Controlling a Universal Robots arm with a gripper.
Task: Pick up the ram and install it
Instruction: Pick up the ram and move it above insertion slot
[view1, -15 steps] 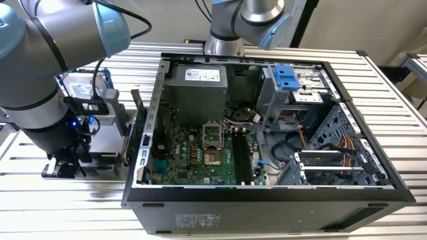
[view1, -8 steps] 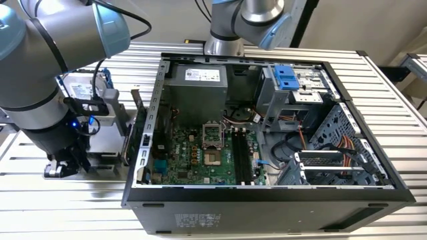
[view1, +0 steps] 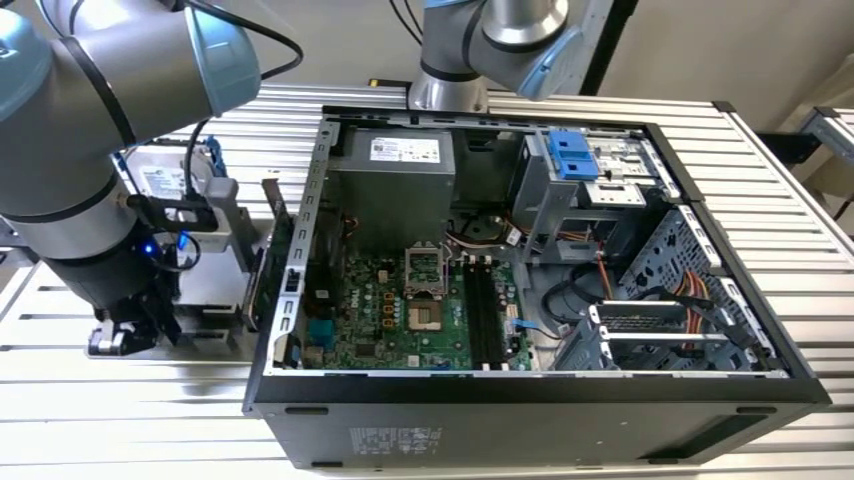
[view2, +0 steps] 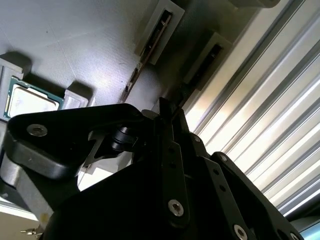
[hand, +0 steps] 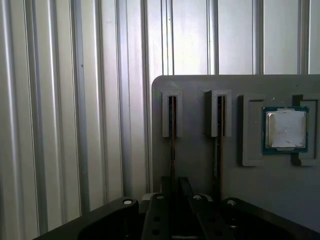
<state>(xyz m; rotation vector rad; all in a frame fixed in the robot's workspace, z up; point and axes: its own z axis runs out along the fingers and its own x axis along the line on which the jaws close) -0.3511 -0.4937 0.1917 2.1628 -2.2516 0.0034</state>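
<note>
grey holder (hand: 200, 165) lies on the ribbed metal surface (hand: 75, 125), outside the open computer case (view1: 534, 395). the ram (hand: 172, 117) stands on edge in the holder slot farthest from the cpu chip (hand: 285, 129), and a second stick (hand: 219, 117) stands between the two. the claw (hand: 173, 182) hangs low, just at the ram and in line with its thin edge. i cannot tell if it is pinching the ram or spread. in the exterior view the long black memory slots (view1: 481, 310) on the board look empty, so i judge that lifting and installing are both left to do.
</note>
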